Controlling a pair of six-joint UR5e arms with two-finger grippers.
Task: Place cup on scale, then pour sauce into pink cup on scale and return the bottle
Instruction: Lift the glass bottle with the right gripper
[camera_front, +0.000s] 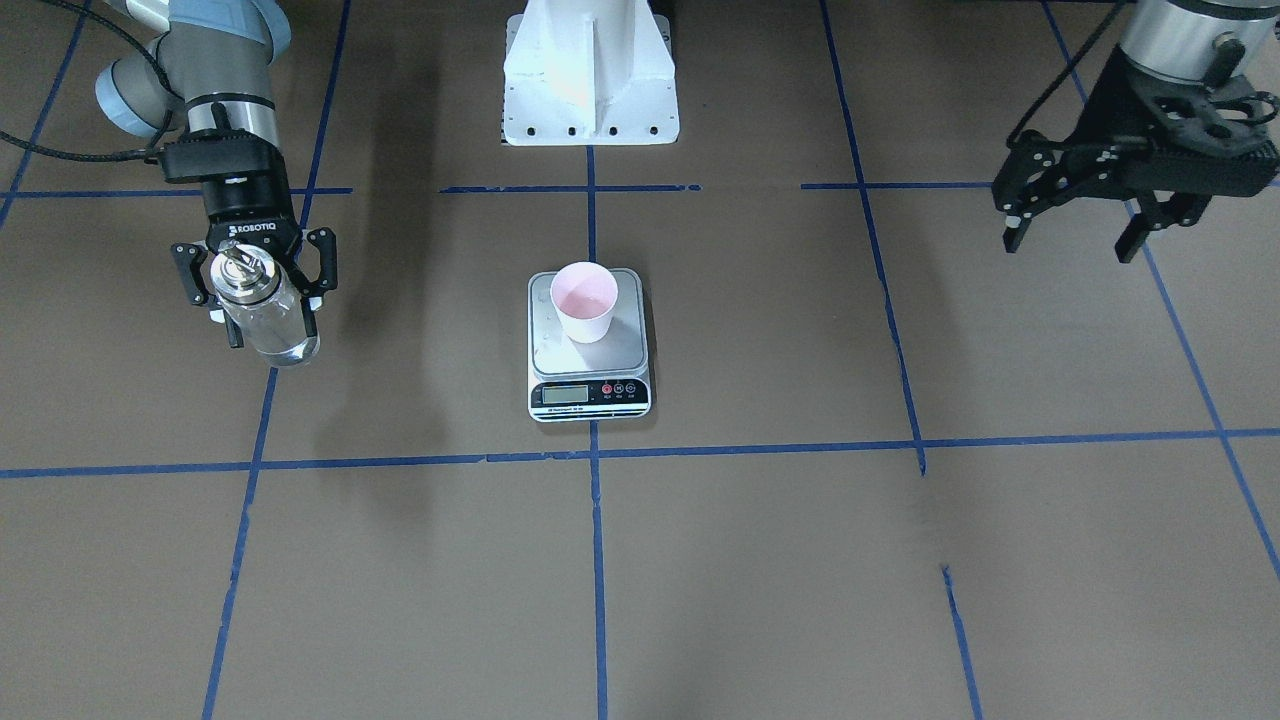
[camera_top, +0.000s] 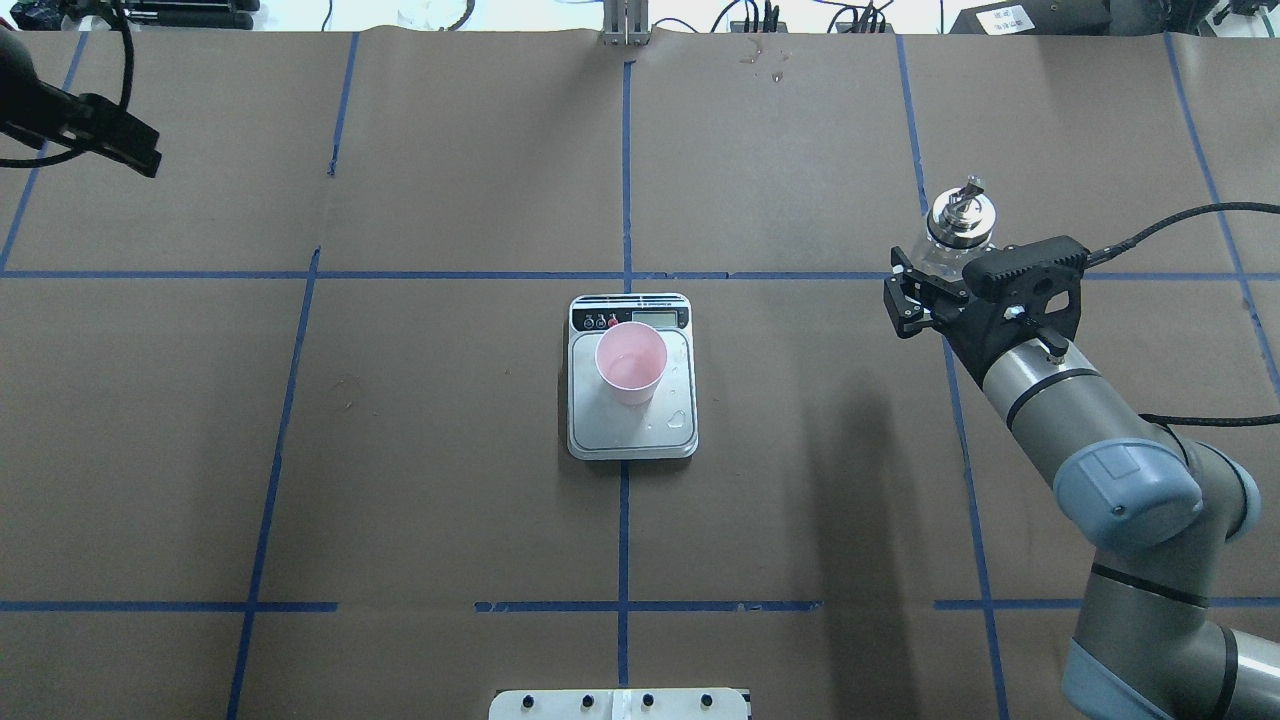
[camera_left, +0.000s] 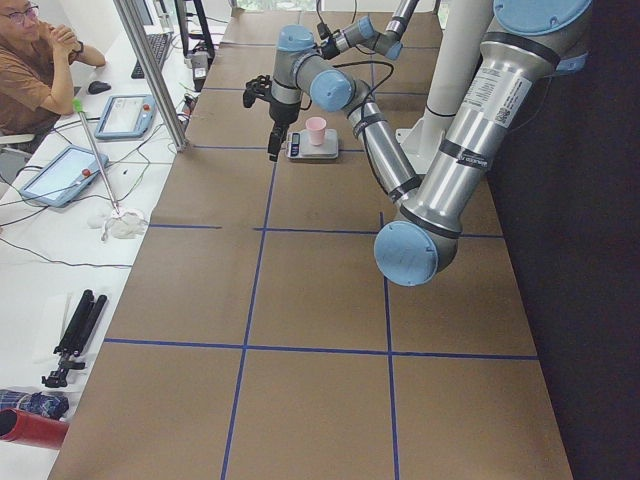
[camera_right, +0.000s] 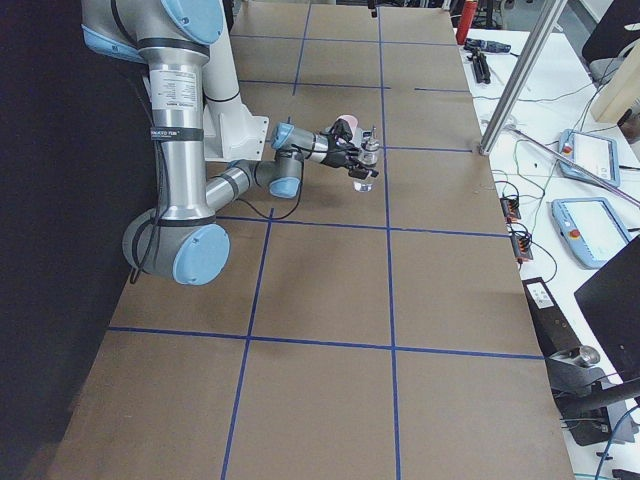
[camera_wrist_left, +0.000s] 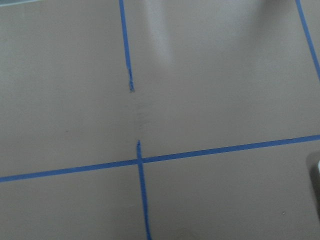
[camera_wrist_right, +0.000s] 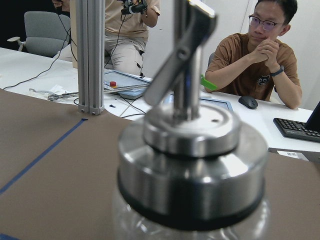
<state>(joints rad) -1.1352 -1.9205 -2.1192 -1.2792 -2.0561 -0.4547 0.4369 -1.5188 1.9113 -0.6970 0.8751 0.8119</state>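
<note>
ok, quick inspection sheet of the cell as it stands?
Surface: brown paper table with blue tape grid; droplets on the scale's platform.
Job's things: cup upright on the scale; bottle off to one side, a little clear liquid at its bottom.
Clutter: nothing seen.
Pincers: right pincer shut on the bottle; left pincer open, empty, far from the scale.
Cables: black cable trails off the right wrist.
Surroundings: person seated at the side bench, tablets there.
</note>
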